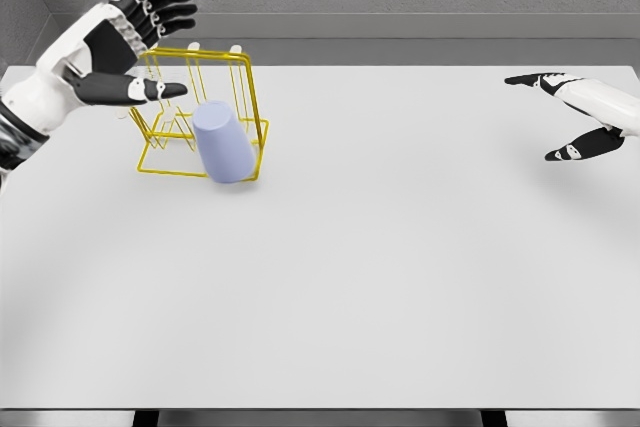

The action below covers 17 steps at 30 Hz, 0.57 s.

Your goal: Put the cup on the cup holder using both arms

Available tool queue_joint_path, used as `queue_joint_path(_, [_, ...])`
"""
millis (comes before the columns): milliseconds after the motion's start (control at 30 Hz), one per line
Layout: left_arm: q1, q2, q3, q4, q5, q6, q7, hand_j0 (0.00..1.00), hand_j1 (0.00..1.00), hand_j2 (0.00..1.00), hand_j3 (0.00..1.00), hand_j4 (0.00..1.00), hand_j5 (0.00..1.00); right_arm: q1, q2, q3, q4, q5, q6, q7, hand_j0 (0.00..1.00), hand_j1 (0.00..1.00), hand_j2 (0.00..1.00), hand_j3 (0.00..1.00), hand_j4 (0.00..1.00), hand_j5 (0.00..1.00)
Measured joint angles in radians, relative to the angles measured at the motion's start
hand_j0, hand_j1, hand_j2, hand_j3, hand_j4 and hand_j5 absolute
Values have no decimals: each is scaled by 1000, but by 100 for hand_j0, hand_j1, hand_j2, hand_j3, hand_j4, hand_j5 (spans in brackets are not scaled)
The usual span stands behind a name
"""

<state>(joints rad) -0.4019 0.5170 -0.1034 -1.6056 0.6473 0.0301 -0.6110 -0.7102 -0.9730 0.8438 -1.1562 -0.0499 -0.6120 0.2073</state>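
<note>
A pale blue cup (pixel 223 141) hangs upside down and tilted on the yellow wire cup holder (pixel 250 82), which stands at the table's far left. My left hand (pixel 150 42) hovers just left of and above the holder, fingers spread, thumb pointing toward the wires, holding nothing. At the far right edge my right hand (pixel 560 112) floats above the table, fingers spread and empty, well away from the cup.
The white table (pixel 380 267) stretches wide in front of the holder. A grey wall runs behind its far edge.
</note>
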Motion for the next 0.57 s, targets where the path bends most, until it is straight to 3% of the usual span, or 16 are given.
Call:
queue_joint_path(133, [117, 51, 29, -75, 57, -2, 0, 100, 100, 100, 100, 100, 100, 0, 0, 0, 0, 0, 0, 0, 100, 100, 100, 100, 100, 100])
queue_joint_path(300, [176, 95, 71, -136, 83, -45, 0, 100, 100, 100, 100, 100, 100, 0, -1, 0, 0, 0, 0, 0, 100, 100, 100, 100, 100, 100])
queue_joint_path(467, [253, 121, 67, -153, 88, -79, 0, 100, 100, 100, 100, 100, 100, -2, 0, 0, 0, 0, 0, 0, 100, 100, 100, 100, 100, 100])
queue_joint_path(567, [268, 140, 52, -155, 84, -84, 0, 100, 100, 100, 100, 100, 100, -2, 0, 0, 1, 0, 0, -1, 100, 100, 100, 100, 100, 100])
